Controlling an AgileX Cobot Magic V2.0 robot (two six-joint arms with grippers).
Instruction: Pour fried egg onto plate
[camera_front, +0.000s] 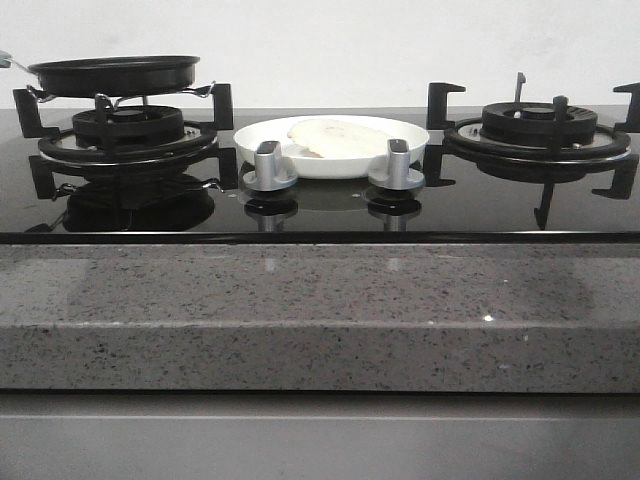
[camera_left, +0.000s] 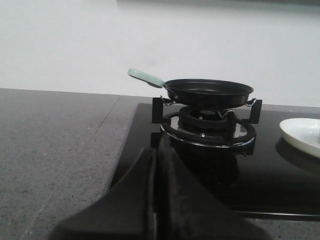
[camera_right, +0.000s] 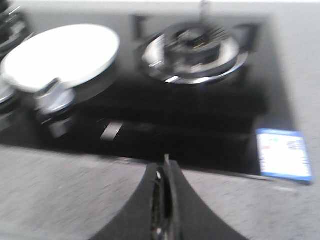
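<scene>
Stone counter (camera_front: 320, 320) in front — fried egg (camera_front: 335, 138) lies on plate (camera_front: 300, 160).

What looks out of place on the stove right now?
Nothing looks spilled or damaged. The egg lies flat in the plate between the burners, and the pan sits level on the left burner. The right wrist view is blurred.
</scene>
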